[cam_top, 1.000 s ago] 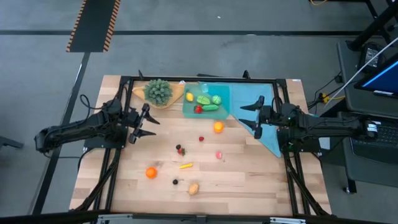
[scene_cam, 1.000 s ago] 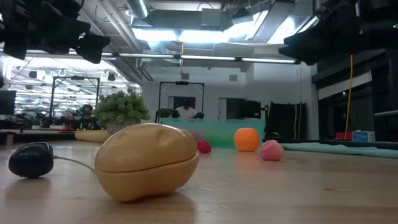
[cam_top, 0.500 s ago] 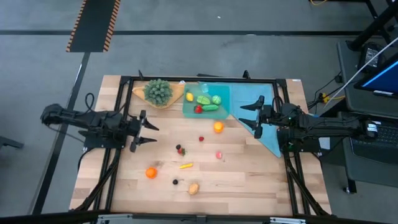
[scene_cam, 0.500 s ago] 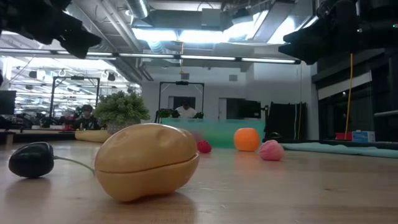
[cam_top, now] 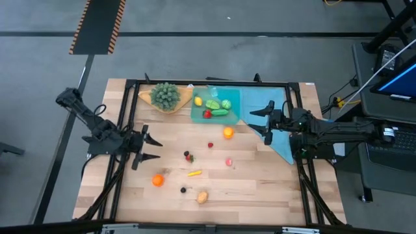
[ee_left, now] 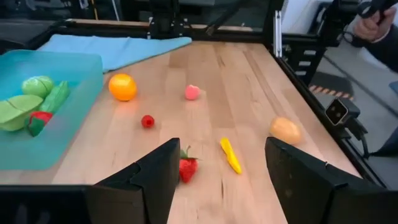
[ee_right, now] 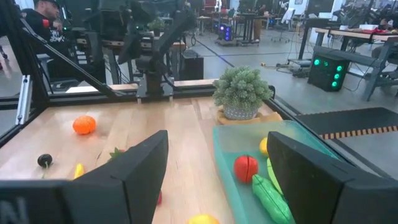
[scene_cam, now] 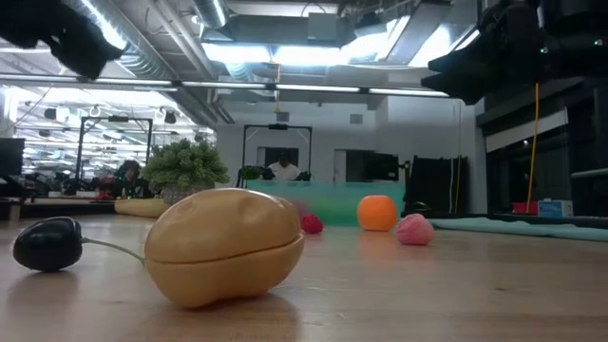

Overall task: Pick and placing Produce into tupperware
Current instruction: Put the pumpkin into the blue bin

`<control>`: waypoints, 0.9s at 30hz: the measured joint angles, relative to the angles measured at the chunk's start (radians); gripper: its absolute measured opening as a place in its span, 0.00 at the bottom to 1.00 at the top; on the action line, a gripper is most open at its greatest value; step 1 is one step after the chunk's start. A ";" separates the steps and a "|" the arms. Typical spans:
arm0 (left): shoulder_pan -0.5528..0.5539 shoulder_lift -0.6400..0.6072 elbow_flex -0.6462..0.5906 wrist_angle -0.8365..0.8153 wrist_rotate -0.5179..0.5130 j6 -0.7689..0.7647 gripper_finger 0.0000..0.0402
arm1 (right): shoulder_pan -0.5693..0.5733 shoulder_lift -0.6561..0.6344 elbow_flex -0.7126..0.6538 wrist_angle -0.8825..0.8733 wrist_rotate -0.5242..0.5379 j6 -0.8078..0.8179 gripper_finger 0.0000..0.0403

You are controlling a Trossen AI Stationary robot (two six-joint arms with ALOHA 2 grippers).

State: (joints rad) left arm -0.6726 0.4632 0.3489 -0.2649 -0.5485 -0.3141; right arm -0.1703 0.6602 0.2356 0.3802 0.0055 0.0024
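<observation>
Left gripper (cam_top: 148, 149), fingers apart & empty, hangs nr strawberry (cam_top: 188, 156), likely lining up a pick for tupperware (cam_top: 216, 106); right gripper (cam_top: 261, 119), also apart, waits beside it.

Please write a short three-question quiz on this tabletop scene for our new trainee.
1. True or false: the tupperware already holds some produce.
2. Which item lies nearest the table's front edge? A) the tan potato B) the pink fruit C) the yellow piece
3. Fill in: the left end effector hovers with open jaws over bare wood, and the loose produce nearest it is the ____.

Key:
1. True; green, red and yellow pieces lie inside.
2. A
3. orange

The right end effector, also open, waits over the teal cloth.
</observation>
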 joint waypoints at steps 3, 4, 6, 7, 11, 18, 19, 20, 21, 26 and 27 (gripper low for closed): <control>-0.049 0.094 0.087 -0.072 -0.017 -0.039 0.57 | 0.000 0.025 0.000 0.026 0.000 0.018 0.68; -0.062 0.130 0.121 -0.102 -0.018 -0.058 0.57 | 0.000 0.032 0.000 0.030 0.000 0.020 0.68; -0.085 0.205 0.175 -0.152 -0.019 -0.102 0.57 | 0.000 0.047 0.000 0.034 0.000 0.023 0.68; -0.096 0.243 0.198 -0.166 -0.017 -0.122 0.57 | 0.000 0.055 0.000 0.039 0.000 0.025 0.68; -0.131 0.388 0.259 -0.174 0.039 -0.185 0.57 | 0.020 0.093 0.000 0.079 0.000 0.038 0.68; -0.157 0.561 0.353 -0.212 0.168 -0.404 0.57 | 0.075 0.160 0.001 0.152 0.000 0.034 0.68; -0.156 0.583 0.375 -0.243 0.179 -0.440 0.57 | 0.083 0.169 0.001 0.153 0.000 0.035 0.68; -0.156 0.607 0.399 -0.280 0.189 -0.473 0.57 | 0.090 0.176 0.001 0.156 0.000 0.041 0.68; -0.156 0.634 0.422 -0.316 0.197 -0.499 0.57 | 0.098 0.183 0.001 0.158 0.000 0.047 0.68; -0.164 0.789 0.557 -0.476 0.228 -0.573 0.57 | 0.138 0.220 0.001 0.164 0.000 0.070 0.68; -0.169 0.820 0.584 -0.496 0.229 -0.575 0.57 | 0.144 0.227 0.001 0.165 0.000 0.072 0.68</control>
State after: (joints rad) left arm -0.8420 1.2828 0.9329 -0.7614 -0.3196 -0.8896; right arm -0.0259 0.8872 0.2363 0.5448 0.0058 0.0744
